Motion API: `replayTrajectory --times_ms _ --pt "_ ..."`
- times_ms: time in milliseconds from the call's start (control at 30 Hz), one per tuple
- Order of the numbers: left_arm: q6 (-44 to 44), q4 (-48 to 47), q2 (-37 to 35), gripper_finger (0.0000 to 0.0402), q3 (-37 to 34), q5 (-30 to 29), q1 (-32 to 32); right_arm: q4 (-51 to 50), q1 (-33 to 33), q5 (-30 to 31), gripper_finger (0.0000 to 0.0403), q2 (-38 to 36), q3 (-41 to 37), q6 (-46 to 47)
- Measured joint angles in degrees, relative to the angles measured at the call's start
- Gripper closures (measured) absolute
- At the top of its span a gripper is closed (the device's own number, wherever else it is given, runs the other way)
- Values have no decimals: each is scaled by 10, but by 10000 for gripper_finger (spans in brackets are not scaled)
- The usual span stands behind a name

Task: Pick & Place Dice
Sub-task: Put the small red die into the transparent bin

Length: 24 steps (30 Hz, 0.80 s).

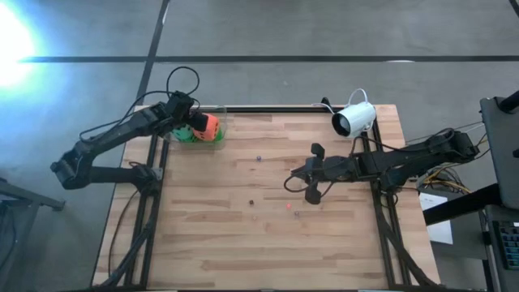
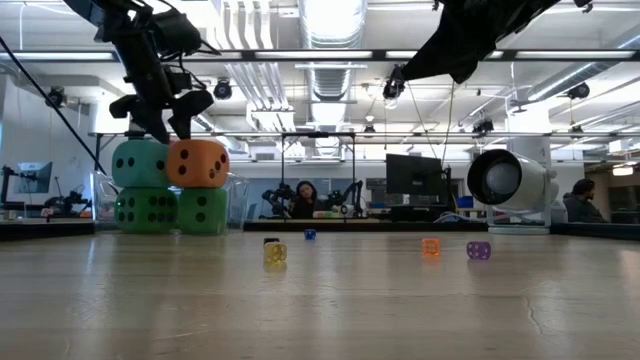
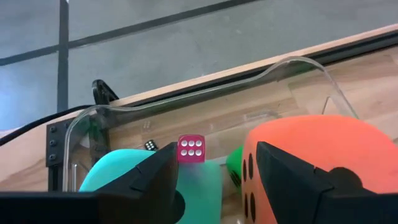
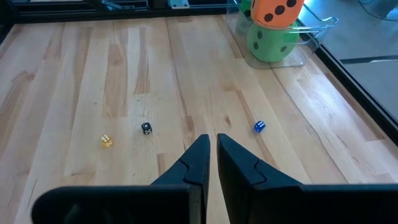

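Low view shows the stack nearly built: two bright green dice (image 2: pixel 175 211) at the bottom of the clear container (image 2: pixel 237 205), the teal die (image 2: pixel 139 164) and the orange-red die (image 2: pixel 198 163) side by side on top of them. The left gripper (image 2: pixel 165 120) hangs just above that top row, fingers spread part-way and nothing between them, so this looks like the release step of the last placement. From the left wrist camera, the orange-red die sits just beyond one finger and the teal die beyond the other, with a tiny black die (image 3: pixel 191 149) in the container behind them. All four dice are in the container, so the next move is probably a straight lift clear of it, without nudging the orange-red die, which sits high and could tip. Away from the container, the right gripper (image 1: pixel 311 183) waits above mid-table, fingers almost together, holding nothing.
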Motion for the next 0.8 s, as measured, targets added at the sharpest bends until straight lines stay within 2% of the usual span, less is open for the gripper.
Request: replayTrajectory --times_ms 333,667,800 --pt "35 1 0 192 0 0 3 0 0 0 376 0 0 0" --pt "57 2 0 321 0 -2 14 0 0 0 376 0 0 0" --pt "62 2 0 338 0 5 14 0 0 0 376 0 0 0"
